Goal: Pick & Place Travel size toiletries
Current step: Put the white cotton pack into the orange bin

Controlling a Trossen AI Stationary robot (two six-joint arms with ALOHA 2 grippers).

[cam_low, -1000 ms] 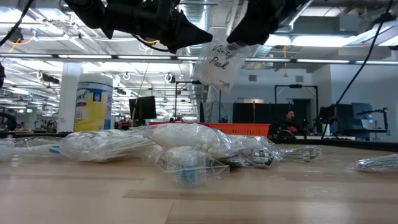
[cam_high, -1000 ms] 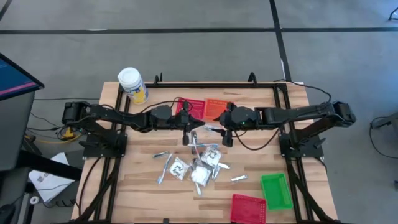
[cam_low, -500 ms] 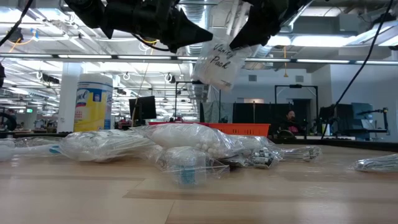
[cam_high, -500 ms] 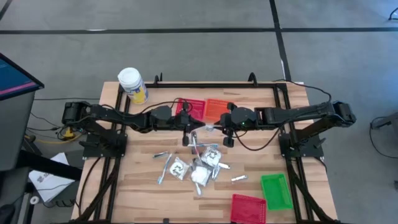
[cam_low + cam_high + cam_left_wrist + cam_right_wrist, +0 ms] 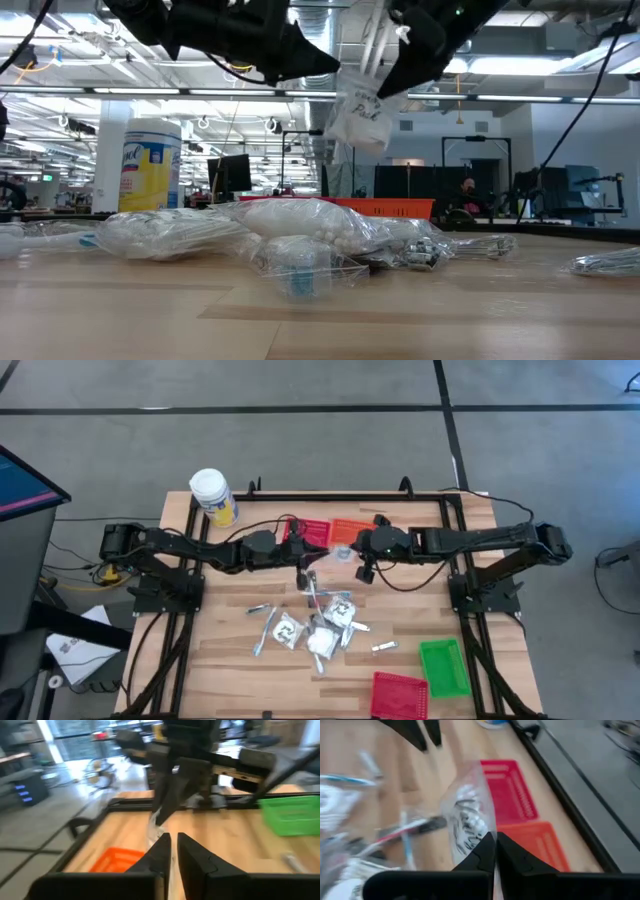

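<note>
A clear-wrapped packet [image 5: 362,115] with handwriting on it, one of the travel size toiletries, hangs in the air over the middle of the table [image 5: 230,650]. My right gripper [image 5: 495,840] is shut on it. My left gripper [image 5: 173,840] stands just left of the packet [image 5: 154,825], its fingers a narrow gap apart with nothing between them. The other toiletries, clear packets and slim sticks, lie in a heap [image 5: 320,625] on the wood below and nearer the front edge. My right gripper pinches the packet by its upper edge [image 5: 482,832] between the two fingers. They come from the table's right, slanting downward. The packet hangs tilted below the fingertips [image 5: 400,62], lifted clear of the table and of the heap.
A red basket [image 5: 310,532] and an orange basket [image 5: 348,532] sit on the table behind the grippers. A green basket [image 5: 443,665] and another red one [image 5: 400,695] stand at the near right. A white-lidded yellow jar [image 5: 212,495] stands at the far left corner.
My right gripper has moved toward the table's far edge and taken hold of the packet. The packet, which hung at my left gripper's tips, has shifted toward the right gripper and now hangs more tilted from it.
</note>
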